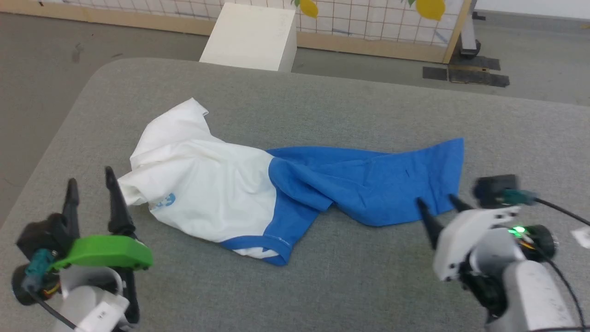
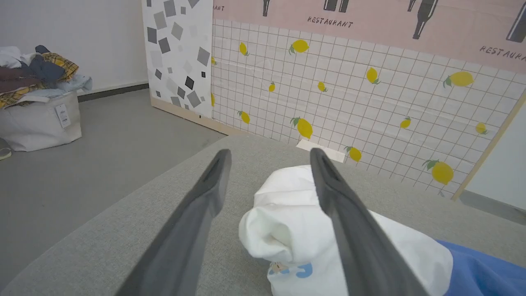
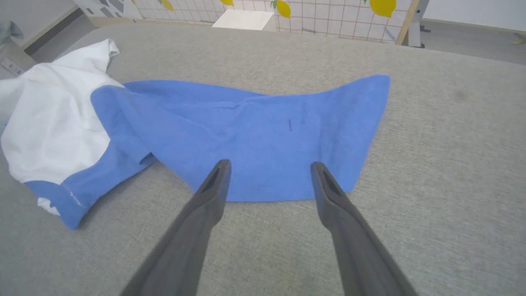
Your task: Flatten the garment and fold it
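- Lying crumpled across the middle of the grey table [image 1: 368, 106], the shirt [image 1: 239, 193] has its white body toward the robot's left. A broad blue part is spread fairly flat toward the right.
- You can see a blue trimmed edge [image 1: 272, 244] folded over on the near side of the white body. The light-blue logo [image 1: 163, 201] sits near the shirt's left end, partly tucked into a fold.
- Your left gripper [image 1: 90, 176] is over the table's near left part with its fingers spread apart. Its tips point at the bunched white end of the shirt.
- In the left wrist view that white bunch lies between the two fingers and beyond them. You cannot tell from the pictures whether either finger touches the cloth.
- Your right gripper [image 1: 435, 198] is at the near right, also with its fingers apart. The tips sit right at the near edge of the blue part.
- In the right wrist view both tips just overlap that blue edge. Whether they touch it is not clear.
- Past the table's far edge you have a white box [image 1: 251, 37] on the floor and a lemon-print panel [image 2: 349, 102].
- The left wrist view also shows a pale bag [image 2: 37, 123] heaped with clothes on the floor.
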Tool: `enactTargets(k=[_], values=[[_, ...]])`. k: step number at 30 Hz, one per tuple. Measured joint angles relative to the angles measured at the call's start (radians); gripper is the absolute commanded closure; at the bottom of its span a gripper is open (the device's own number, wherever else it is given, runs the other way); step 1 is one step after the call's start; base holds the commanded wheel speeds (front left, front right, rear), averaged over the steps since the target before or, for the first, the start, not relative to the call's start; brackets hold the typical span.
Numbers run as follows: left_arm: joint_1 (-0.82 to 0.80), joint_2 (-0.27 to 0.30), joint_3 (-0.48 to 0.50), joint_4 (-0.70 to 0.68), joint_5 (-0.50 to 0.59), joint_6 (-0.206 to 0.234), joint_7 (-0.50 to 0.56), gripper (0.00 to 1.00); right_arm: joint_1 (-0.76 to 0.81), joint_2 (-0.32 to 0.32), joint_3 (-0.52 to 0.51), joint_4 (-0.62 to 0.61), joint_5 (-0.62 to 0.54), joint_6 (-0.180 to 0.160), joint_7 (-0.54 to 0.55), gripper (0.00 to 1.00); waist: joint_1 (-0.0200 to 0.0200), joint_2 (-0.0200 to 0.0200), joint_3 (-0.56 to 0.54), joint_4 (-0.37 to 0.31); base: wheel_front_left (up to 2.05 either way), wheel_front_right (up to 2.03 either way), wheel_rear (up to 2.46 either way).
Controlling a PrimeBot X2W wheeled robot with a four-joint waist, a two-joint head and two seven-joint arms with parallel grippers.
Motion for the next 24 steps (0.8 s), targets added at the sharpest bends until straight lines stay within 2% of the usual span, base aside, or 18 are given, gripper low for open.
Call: enactTargets(k=[5, 8, 19, 20, 21, 22, 24], values=[[0.033, -0.054, -0.008, -0.01, 0.016, -0.004, -0.022, 0.0, -0.06, 0.0, 0.174, 0.078, -0.072, 0.0, 0.121, 0.0, 0.0, 0.0, 0.015, 0.018, 0.0, 0.0, 0.0], [0.042, -0.071, -0.007, -0.011, 0.032, -0.007, -0.023, 0.0, -0.102, 0.002, 0.235, 0.128, -0.118, 0.0, 0.158, 0.0, 0.0, 0.0, 0.025, 0.03, 0.0, 0.0, 0.0], [0.04, -0.111, 0.026, -0.045, 0.05, -0.017, -0.024, 0.0, -0.204, 0.002, 0.255, 0.326, -0.194, 0.0, 0.184, 0.0, 0.0, 0.0, 0.076, 0.083, 0.0, 0.0, 0.0], [0.04, -0.114, 0.03, -0.045, 0.05, -0.019, -0.024, 0.0, -0.212, 0.002, 0.256, 0.336, -0.191, 0.0, 0.187, 0.49, 0.0, 0.0, 0.081, 0.087, 0.0, 0.0, 0.0], [0.04, -0.116, 0.033, -0.043, 0.05, -0.023, -0.024, 0.0, -0.22, 0.002, 0.255, 0.341, -0.186, 0.0, 0.187, 0.93, 0.0, 0.0, 0.085, 0.09, 0.0, 0.0, 0.0], [0.04, -0.119, 0.034, -0.04, 0.05, -0.026, -0.024, 0.0, -0.227, 0.002, 0.255, 0.343, -0.179, 0.0, 0.184, 1.0, 0.0, 0.0, 0.089, 0.092, 0.0, 0.0, 0.0], [0.04, -0.125, 0.038, -0.028, 0.05, -0.034, -0.024, 0.0, -0.235, 0.002, 0.245, 0.348, -0.155, 0.0, 0.161, 1.0, 0.0, 0.0, 0.09, 0.092, 0.0, 0.0, 0.0]])
